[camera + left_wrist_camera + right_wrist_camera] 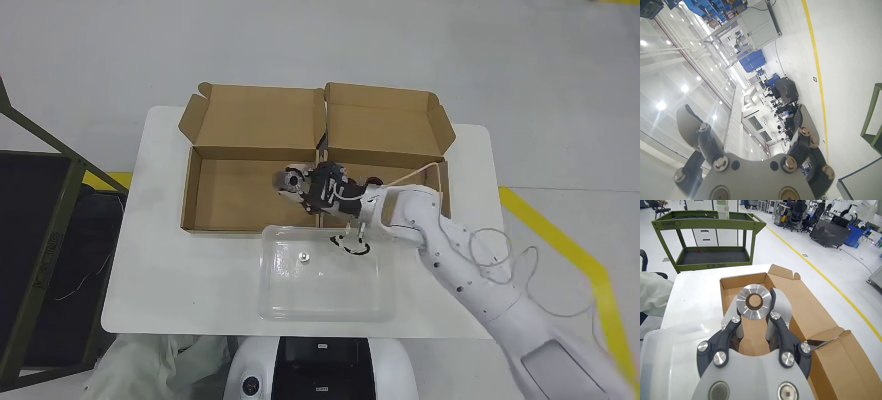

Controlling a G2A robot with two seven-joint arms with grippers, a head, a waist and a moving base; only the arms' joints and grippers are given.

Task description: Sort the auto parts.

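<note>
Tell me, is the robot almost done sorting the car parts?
Not nearly. Done: nothing yet, since the floor of the cardboard box that shows is bare. In hand: the right pincer grips a round metal part high above that box. Left: a small silver piece waits in the clear tray.

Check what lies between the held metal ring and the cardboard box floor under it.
Nothing. In the right wrist view the right hand holds the metal ring over the cardboard box, whose floor there is bare.
</note>
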